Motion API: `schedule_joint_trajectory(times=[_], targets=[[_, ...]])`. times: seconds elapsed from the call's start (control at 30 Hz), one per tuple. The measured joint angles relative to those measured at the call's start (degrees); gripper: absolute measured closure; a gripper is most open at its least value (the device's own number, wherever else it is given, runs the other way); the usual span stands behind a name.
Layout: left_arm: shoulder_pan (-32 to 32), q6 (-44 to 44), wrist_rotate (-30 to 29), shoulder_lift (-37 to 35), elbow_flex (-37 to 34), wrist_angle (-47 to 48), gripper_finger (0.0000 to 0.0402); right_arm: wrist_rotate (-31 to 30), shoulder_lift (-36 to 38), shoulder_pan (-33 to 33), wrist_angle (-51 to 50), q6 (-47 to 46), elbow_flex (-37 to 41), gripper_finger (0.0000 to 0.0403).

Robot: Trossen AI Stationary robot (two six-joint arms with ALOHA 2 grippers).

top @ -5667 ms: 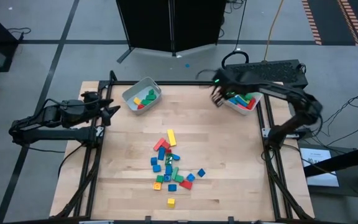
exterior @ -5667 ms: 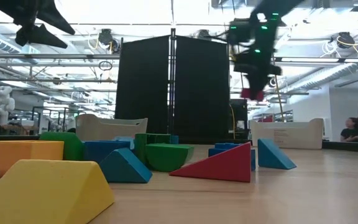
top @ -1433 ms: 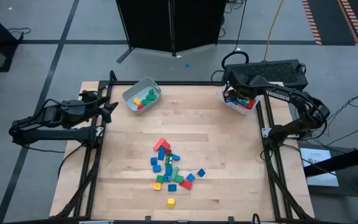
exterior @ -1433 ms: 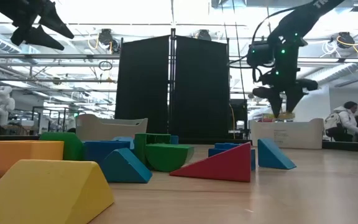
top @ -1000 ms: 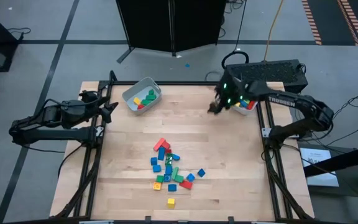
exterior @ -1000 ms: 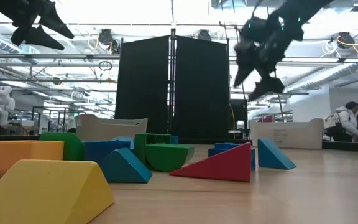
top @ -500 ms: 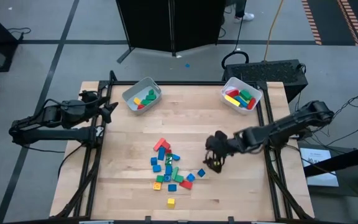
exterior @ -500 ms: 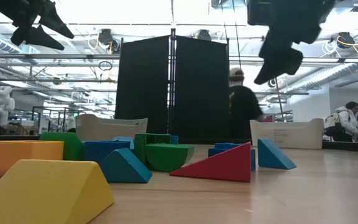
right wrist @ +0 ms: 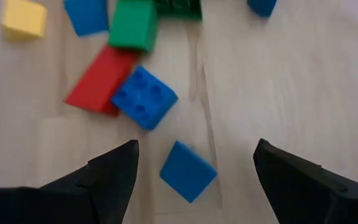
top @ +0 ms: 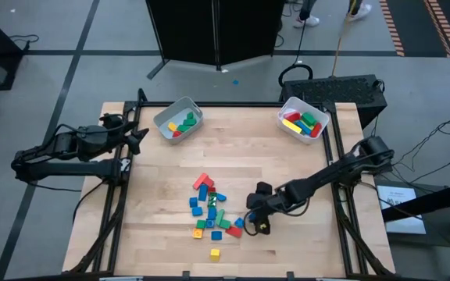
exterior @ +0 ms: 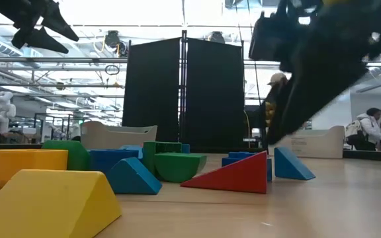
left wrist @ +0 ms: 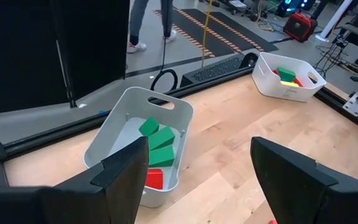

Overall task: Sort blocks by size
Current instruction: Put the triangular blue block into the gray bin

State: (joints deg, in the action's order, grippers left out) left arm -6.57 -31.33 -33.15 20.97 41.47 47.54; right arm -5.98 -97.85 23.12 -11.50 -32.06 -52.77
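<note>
While the left gripper (top: 141, 139) is waiting with its fingers spread at the table's left edge near one white bin (top: 178, 119), the right gripper (top: 255, 225) is hanging low over the right side of the blocks (top: 212, 211) heaped mid-table. Its fingers are standing wide apart and empty, straddling a small blue block (right wrist: 188, 171) lying just beside a studded blue block (right wrist: 143, 97) and a red bar (right wrist: 100, 81). More blocks are sitting in the other white bin (top: 303, 119) at the far right corner.
</note>
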Motion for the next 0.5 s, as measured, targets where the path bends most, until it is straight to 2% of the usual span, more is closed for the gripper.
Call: schedule_joint_trajectory(times=[0.2, 0.33, 0.5], targets=[[0.00, 0.04, 0.03, 0.00, 0.00, 0.20, 0.0120, 0.92, -4.65, 0.40, 0.23, -1.94, -0.17, 0.0096], [0.00, 0.02, 0.26, 0.00, 0.00, 0.45, 0.0120, 0.27, -6.40, 0.40, 0.64, -7.97, -0.38, 0.0097], [0.00, 0.04, 0.28, 0.00, 0.00, 1.24, 0.0120, -2.08, -7.35, 0.43, -0.61, -13.52, -0.42, 0.0138]])
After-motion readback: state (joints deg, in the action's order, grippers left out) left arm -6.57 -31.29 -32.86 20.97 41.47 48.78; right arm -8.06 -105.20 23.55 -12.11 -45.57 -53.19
